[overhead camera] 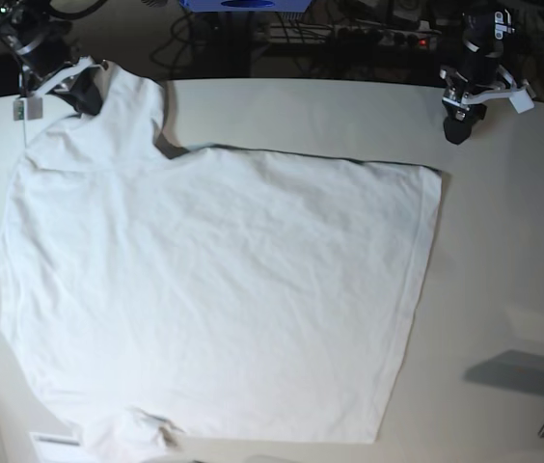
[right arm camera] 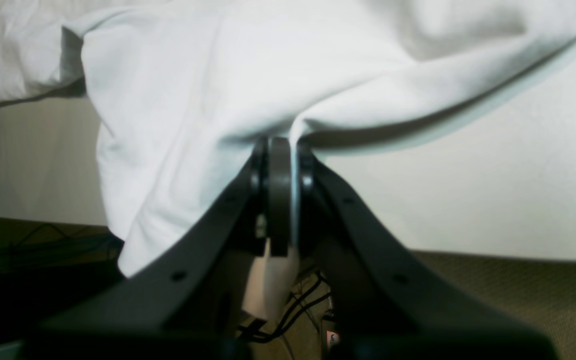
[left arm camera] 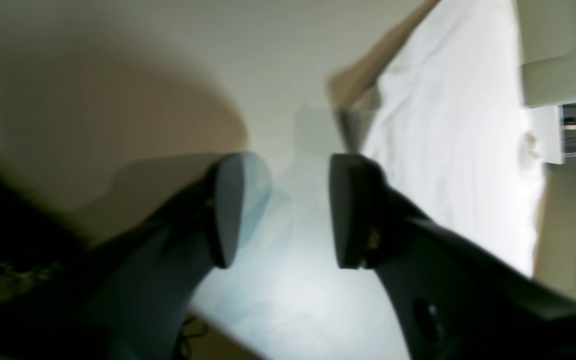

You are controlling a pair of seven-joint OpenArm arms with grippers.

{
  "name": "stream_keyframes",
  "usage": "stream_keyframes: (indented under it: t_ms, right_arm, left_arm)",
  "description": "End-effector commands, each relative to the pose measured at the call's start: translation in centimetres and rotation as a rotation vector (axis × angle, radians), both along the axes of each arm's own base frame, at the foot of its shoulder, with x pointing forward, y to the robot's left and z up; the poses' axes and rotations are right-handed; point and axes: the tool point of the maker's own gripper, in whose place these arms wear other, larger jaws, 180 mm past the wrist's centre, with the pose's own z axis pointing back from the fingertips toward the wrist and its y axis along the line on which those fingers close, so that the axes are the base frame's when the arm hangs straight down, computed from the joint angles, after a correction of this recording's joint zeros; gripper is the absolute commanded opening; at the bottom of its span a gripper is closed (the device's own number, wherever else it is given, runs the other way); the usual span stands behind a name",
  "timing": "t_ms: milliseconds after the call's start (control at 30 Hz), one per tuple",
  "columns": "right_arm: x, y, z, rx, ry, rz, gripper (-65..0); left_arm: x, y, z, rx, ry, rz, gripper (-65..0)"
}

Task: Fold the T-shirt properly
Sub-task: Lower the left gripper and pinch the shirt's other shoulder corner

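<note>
White cloth fills the near edge of the base view: the T-shirt [overhead camera: 214, 289] lies spread and wrinkled over most of the table [overhead camera: 513, 270], collar region at the left side, hem edge running down the right side. Its far-left portion is drawn up off the surface toward the far-left corner.

Right gripper [right arm camera: 282, 155], at that far-left corner, has its pads pressed together with a fold of the shirt clamped between them; cloth drapes away to either side of the pinch. Grip appears sound, though only a thin edge is caught.

Left gripper [left arm camera: 285, 210], at the far right of the table, stands with its pads apart and nothing between them. It sits clear of the shirt's far-right corner, over bare table, in a blurred view.

Judgement: one side is held while the other is loose, so the fold is only at its start. To do this step well, the free gripper should take a corresponding edge so both sides lift evenly. The held corner should be kept low and taut. Carrying one corner alone risks dragging the body askew and adding creases.
</note>
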Motion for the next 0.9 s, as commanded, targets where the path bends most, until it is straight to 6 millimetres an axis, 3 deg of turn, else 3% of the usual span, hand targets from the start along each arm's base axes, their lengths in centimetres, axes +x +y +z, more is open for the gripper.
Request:
stream_keyframes:
  t_ms: [0, 67, 567, 867]
  right_arm:
    - [-3.4, -0.5, -2.4, -0.057, 0.187, 0.035, -64.7]
    - [-3.4, -0.5, -2.4, -0.057, 0.187, 0.035, -64.7]
    - [-3.2, -0.5, -2.4, -0.057, 0.182, 0.035, -64.7]
    - [-3.1, -0.5, -2.4, -0.057, 0.181, 0.035, -64.7]
  left_arm:
    - [-0.6, 0.3, 0.1, 0.001, 0.017, 0.001, -34.1]
    - [-0.6, 0.8, 0.3, 0.002, 0.014, 0.012, -34.1]
    - [4.7, 0.1, 1.6, -0.040, -0.079, -0.022, -34.6]
    - [5.7, 1.2, 0.1, -0.055, -0.068, 0.017, -34.6]
